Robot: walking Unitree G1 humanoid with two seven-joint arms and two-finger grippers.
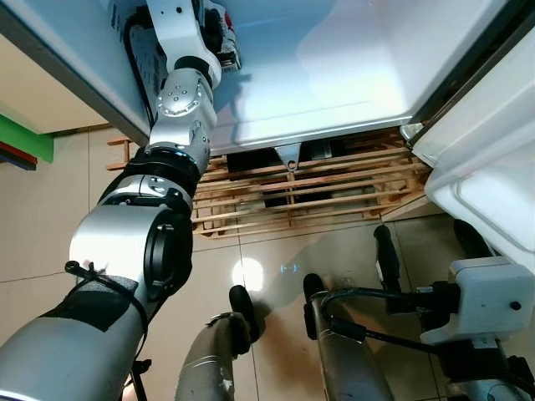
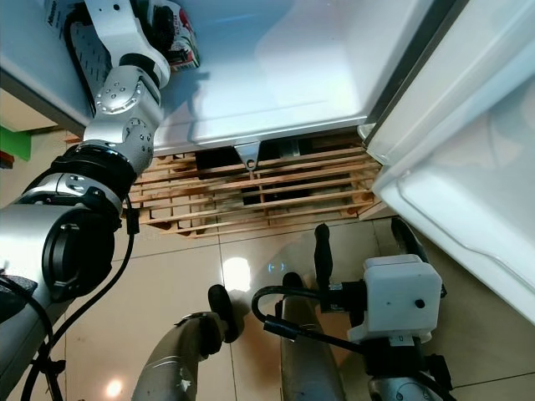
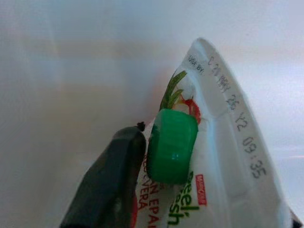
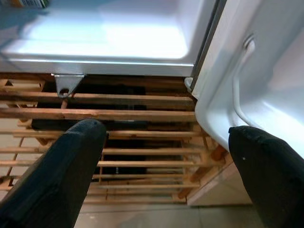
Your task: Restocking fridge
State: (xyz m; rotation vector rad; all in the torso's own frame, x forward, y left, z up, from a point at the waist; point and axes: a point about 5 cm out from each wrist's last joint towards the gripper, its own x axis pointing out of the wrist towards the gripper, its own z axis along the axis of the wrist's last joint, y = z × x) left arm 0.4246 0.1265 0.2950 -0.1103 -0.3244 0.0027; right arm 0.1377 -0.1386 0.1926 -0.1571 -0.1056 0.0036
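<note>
One carton (image 3: 209,156) clamped in left gripper (image 1: 219,33) jaws inside fridge (image 1: 351,75); set upright before releasing; right gripper (image 4: 161,156) jaws apart, idle low.

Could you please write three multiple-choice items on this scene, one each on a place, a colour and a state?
1. Where is the carton?
A. inside the fridge
B. on the floor
C. on the pallet

2. What colour is the carton's cap?
A. red
B. green
C. blue

3. How is the right hand?
A. shut on a bottle
B. open
C. shut, holding nothing

Answers:
1 A, the left hand holds it within the fridge, above the pallet.
2 B, the left wrist view shows it green.
3 B, its fingers stand wide apart.
</note>
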